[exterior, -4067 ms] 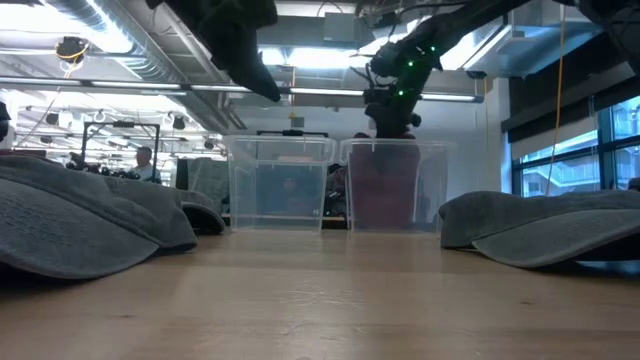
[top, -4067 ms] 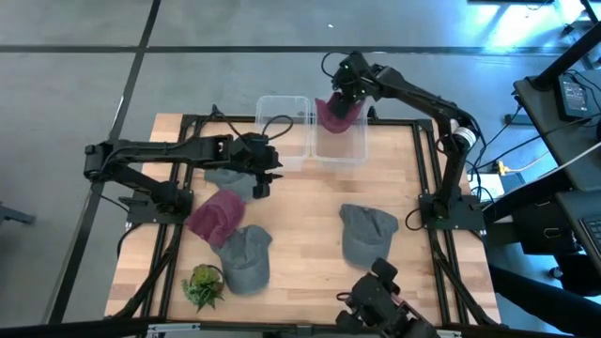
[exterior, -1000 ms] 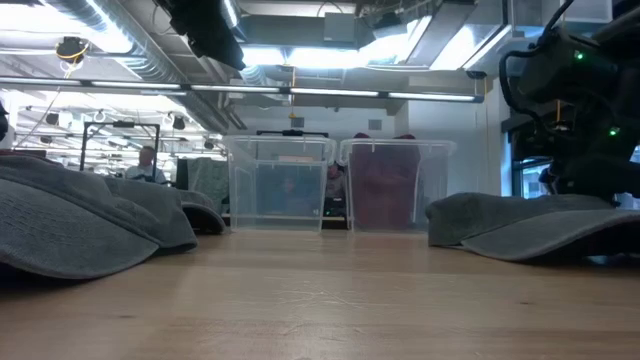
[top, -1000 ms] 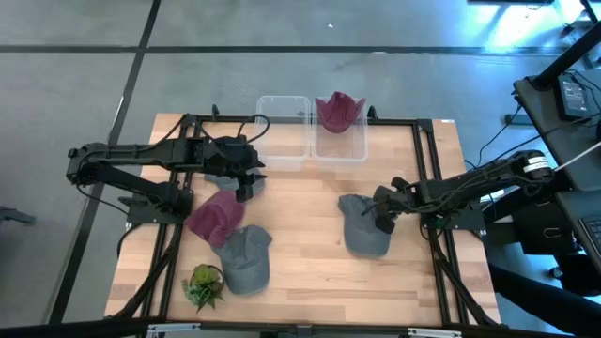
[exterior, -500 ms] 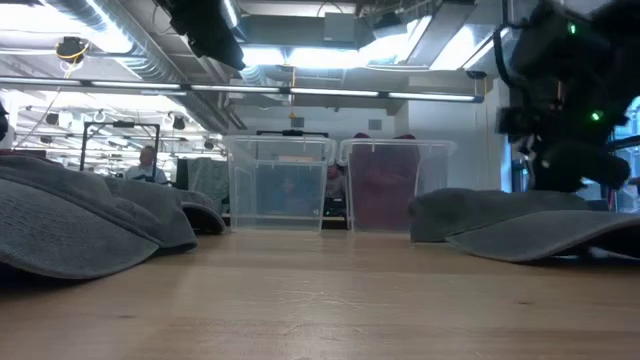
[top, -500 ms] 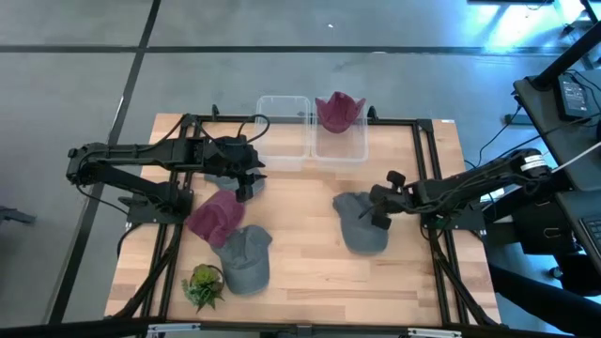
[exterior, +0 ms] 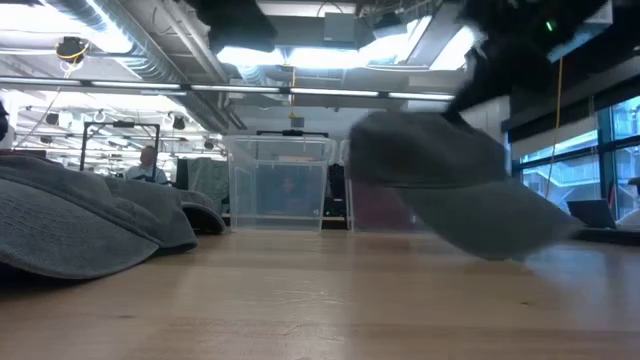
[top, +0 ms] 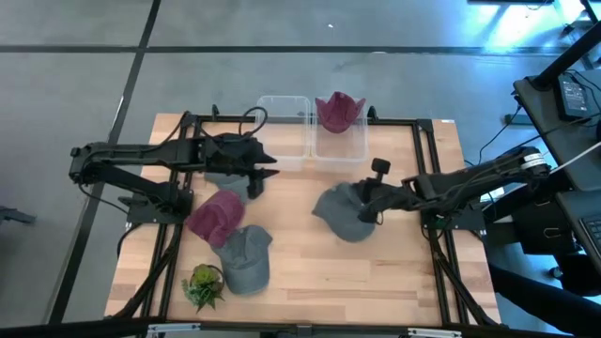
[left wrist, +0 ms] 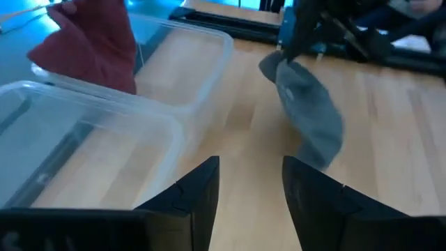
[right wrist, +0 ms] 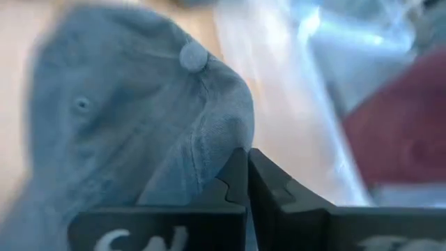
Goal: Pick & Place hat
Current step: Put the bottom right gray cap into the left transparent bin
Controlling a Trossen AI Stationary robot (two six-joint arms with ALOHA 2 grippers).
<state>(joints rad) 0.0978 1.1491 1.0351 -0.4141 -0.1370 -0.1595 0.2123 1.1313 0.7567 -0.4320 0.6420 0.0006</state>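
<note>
My right gripper [top: 364,210] is shut on a grey hat [top: 340,212] over the middle of the table; in the low view the hat [exterior: 440,185] is raised. My left gripper [top: 269,174] is open and empty beside the near wall of the left clear bin [top: 282,131], its fingers apart in the left wrist view [left wrist: 247,188]. A maroon hat [top: 338,111] sticks out of the right clear bin [top: 340,150]. A second maroon hat [top: 216,216] and a grey hat [top: 246,258] lie on the table at the near left. Another grey hat [top: 223,178] lies under my left arm. My right gripper pinches a fold of the grey hat's crown [right wrist: 219,150] between its two fingers, a little way from the top button [right wrist: 194,56]. The fingers come slanting down from the table's right. The hat hangs below them [left wrist: 310,118], crown up and brim lowest; whether the brim touches the table I cannot tell.
A small green plant [top: 204,284] stands at the near left corner. The two clear bins stand side by side at the far edge. A black frame [top: 427,169] runs round the table top. Bare wood [top: 310,272] shows at the near middle.
My right gripper has come toward the table's near side and shut on the grey hat. The hat has come up off the table and now hangs from its crown, nearer the middle. My left gripper has risen a little.
</note>
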